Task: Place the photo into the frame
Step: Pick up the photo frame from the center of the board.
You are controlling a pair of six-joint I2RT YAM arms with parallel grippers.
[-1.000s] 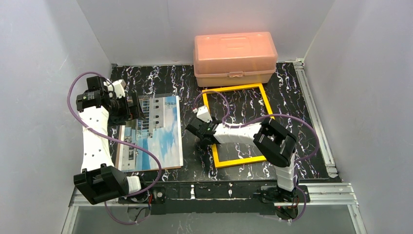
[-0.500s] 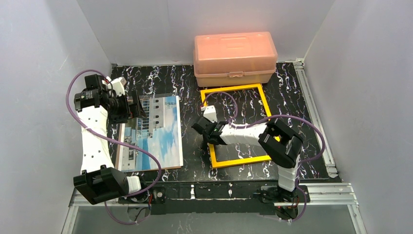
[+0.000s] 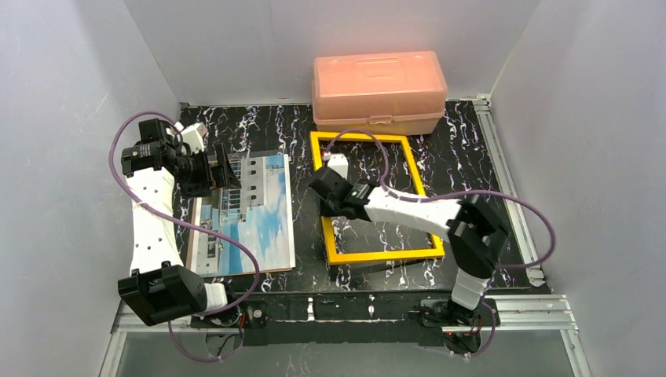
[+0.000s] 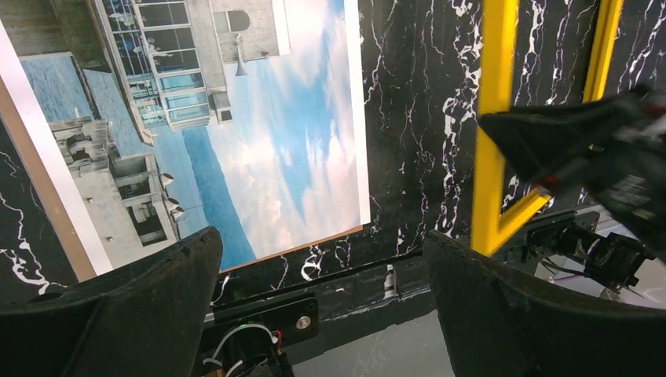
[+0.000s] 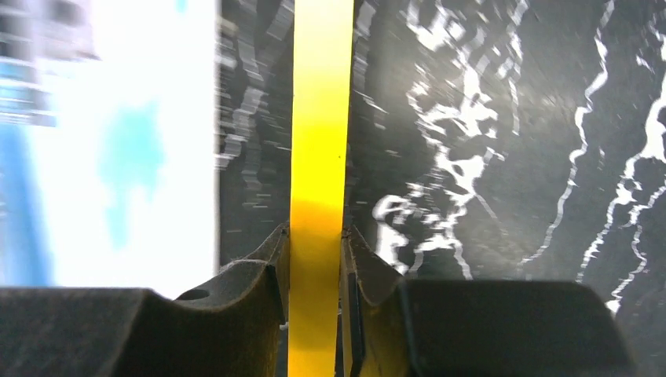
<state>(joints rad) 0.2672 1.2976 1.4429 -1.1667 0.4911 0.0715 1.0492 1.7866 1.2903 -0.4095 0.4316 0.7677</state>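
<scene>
The photo (image 3: 243, 216) lies flat on the left half of the table, sky and white building facing up; in the left wrist view the photo (image 4: 267, 133) fills the upper left. The frame (image 3: 385, 254), a yellow-orange rectangle, is held up off the table to its right with black table showing through it. My right gripper (image 3: 328, 196) is shut on the frame's left bar (image 5: 320, 118), one finger on each side (image 5: 316, 236). My left gripper (image 3: 224, 169) hovers open over the photo's far left end, nothing between its fingers (image 4: 318, 259).
A salmon-pink plastic box (image 3: 378, 94) stands at the back, just beyond the frame's far bar. A brown board edge (image 4: 31, 157) shows under the photo. Metal rails (image 3: 506, 188) run along the table's right and near edges. White walls close in on three sides.
My right gripper closed on the frame's left bar and lifted the frame off the table. The left arm has barely shifted.
</scene>
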